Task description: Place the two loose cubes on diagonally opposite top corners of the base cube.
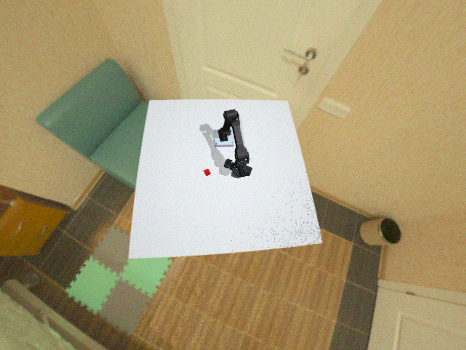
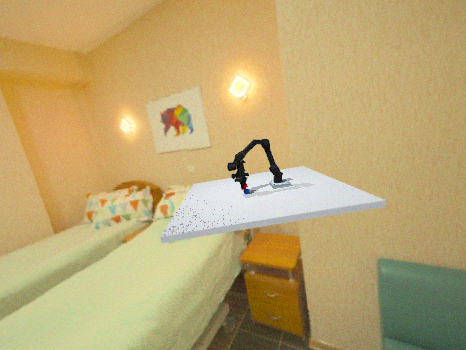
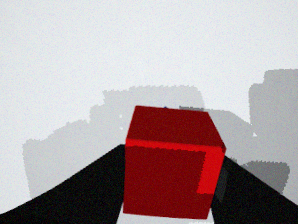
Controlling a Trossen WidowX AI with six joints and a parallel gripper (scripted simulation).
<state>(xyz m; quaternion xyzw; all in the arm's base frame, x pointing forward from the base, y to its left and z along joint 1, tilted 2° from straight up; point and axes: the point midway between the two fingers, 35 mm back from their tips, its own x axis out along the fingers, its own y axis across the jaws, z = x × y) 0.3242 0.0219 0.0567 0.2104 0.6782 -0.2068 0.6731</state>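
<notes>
- Red cube [image 3: 172, 180] to be placed: it sits between the fingers of the gripper [image 1: 240, 170] [image 2: 244, 185] [image 3: 169, 159], which is closed firmly on it, over the white table [image 1: 185, 215] [image 2: 310, 197].
- The blue cube [image 2: 247, 191] [image 3: 165, 107], presumably the fixed base, lies close to the gripper; from the wrist it is almost wholly hidden behind the held cube, just a speck showing at the far edge.
- The second red cube [image 1: 207, 172] waits on the table to the left of the gripper in the top view, well apart from it.
- I judge this to be the lining-up before the first placement, with neither corner known to be capped; whether the held cube touches the base, I cannot tell.
- Choose one top corner and set the cube off toward it, keeping its center within the base's top, and leave room diagonally for the other.
- Match its turn to the base and keep its underside level before lowering; a tilted edge could land first and push the base.
- Come straight down, gently, and stop at contact.
- Part the fingers evenly and only enough to free the cube, then rise straight up, since a sideways drag could spoil the small gap.
</notes>
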